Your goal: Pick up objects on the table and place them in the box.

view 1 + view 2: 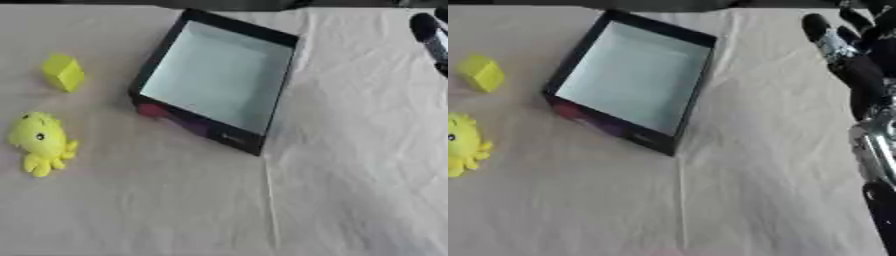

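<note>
A yellow soft toy (pixel 39 142) is seen lying near the table's left edge, round-bodied, with a dark eye and short stubby legs pointing toward the near edge; it looks plush. Farther along the same edge, a yellow block (pixel 64 72) is shown resting apart from the toy, matte and boxy with flat faces. Between the middle of the table and its far edge, an open box (pixel 262 142) is set at an angle, one corner turned toward the near edge. Its walls are dark, its inside pale and bare, and its near outer wall is marked with red and purple patches; some light marking is there too, but it cannot be read. The box is kept well apart from both yellow things. The table (pixel 350 190) is covered with a cream cloth, creased, with one long fold running from the box's near corner to the near edge. At the right edge, the robot's right hand (pixel 859 75) is shown raised above the cloth, black with silver parts, its fingers straight and holding nothing.
</note>
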Motion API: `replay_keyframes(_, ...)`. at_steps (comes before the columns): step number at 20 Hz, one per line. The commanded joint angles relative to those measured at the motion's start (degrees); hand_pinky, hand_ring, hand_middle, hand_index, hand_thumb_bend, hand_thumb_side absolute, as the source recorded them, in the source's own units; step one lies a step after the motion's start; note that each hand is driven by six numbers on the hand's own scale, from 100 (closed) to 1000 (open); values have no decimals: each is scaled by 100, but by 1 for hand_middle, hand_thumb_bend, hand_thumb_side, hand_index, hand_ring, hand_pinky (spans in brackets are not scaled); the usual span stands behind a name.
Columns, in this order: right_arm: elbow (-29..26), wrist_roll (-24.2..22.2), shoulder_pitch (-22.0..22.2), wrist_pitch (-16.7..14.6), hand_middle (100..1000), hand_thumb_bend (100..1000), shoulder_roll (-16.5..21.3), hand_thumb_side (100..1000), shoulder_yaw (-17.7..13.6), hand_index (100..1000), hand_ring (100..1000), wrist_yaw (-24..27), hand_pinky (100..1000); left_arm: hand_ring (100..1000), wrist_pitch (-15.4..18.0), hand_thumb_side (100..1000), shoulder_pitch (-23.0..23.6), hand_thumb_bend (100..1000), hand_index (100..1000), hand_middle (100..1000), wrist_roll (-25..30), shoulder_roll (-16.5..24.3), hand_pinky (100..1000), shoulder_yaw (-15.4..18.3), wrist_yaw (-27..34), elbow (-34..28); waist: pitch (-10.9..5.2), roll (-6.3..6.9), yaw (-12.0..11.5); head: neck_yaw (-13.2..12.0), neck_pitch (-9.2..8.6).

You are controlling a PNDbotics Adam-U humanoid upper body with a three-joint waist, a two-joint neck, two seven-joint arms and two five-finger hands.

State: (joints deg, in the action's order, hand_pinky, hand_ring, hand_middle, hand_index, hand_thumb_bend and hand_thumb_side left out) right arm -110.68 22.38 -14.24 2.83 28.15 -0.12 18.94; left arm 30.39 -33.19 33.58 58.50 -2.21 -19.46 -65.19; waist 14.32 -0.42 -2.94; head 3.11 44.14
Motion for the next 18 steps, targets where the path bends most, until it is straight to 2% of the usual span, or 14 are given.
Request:
replay_keyframes(1,-33,-31,-96,-2,942,691,101,298,-5,847,909,46,934,768,486,100,-230,615,882,800,550,62,822,-42,-125,113,-48,45,26,-31,-2)
replay_keyframes(8,-13,-61,-134,2,943,691,86,297,15,848,909,39,935,773,594,100,-567,626,886,807,634,-112,824,-128,-364,376,19,88,96,-184,-2)
replay_keyframes(18,8,-99,-150,0,943,691,74,296,42,848,910,69,935,773,735,100,-1080,626,885,805,724,-351,822,-262,-613,501,-23,55,110,-454,-31)
